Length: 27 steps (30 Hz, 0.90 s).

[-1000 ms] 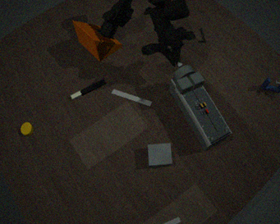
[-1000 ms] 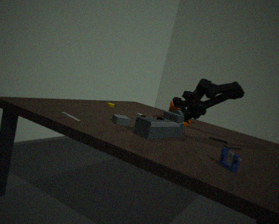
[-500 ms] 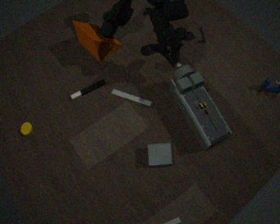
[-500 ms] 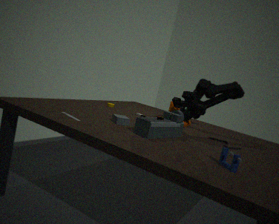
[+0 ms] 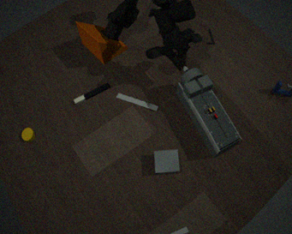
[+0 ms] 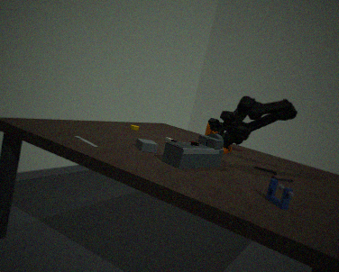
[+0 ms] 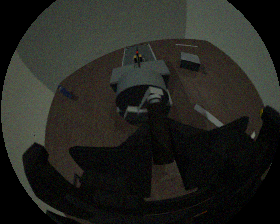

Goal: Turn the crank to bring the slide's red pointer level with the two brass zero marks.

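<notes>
The grey machine [image 5: 203,112] [image 6: 200,158] [image 7: 141,80] is a long box with a slotted top and a rounded housing at the arm's end. Its red pointer [image 5: 215,116] [image 6: 194,143] [image 7: 137,52] stands a little past the two brass marks [image 5: 211,109], on the side away from the crank; they are not level. A pale crank arm [image 7: 155,94] shows on the housing's end face. My gripper [image 5: 181,65] [image 7: 155,121] is shut on the dark crank handle [image 7: 161,125], which sticks out between the fingers. The fingers partly hide the handle.
A grey block [image 5: 167,161] [image 6: 147,145] [image 7: 190,61] and a pale strip [image 5: 137,101] [image 7: 209,115] lie beside the machine. A blue bracket [image 5: 285,89] [image 6: 279,194] stands on its other side. An orange block [image 5: 95,43], a black-and-white stick [image 5: 96,91] and a yellow disc [image 5: 27,134] are farther off.
</notes>
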### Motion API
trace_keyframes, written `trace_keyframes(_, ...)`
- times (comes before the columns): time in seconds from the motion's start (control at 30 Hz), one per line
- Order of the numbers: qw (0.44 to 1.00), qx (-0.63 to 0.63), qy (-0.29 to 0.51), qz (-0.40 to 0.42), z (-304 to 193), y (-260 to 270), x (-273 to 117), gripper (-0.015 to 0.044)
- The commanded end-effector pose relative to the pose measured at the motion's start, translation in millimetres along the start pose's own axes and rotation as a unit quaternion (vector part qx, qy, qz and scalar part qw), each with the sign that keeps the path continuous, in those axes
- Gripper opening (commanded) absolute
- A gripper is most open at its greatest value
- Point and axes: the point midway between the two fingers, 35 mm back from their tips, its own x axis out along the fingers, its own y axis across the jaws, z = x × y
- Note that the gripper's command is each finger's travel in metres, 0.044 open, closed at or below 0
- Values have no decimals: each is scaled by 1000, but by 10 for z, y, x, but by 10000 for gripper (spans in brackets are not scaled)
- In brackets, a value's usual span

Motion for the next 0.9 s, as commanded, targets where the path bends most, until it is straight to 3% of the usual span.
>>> trace_keyframes(0.0, 1000, 5, 2, -11, -33, -81, 31, 0)
trace_keyframes(0.87, 1000, 5, 2, -11, -105, -146, 108, 0)
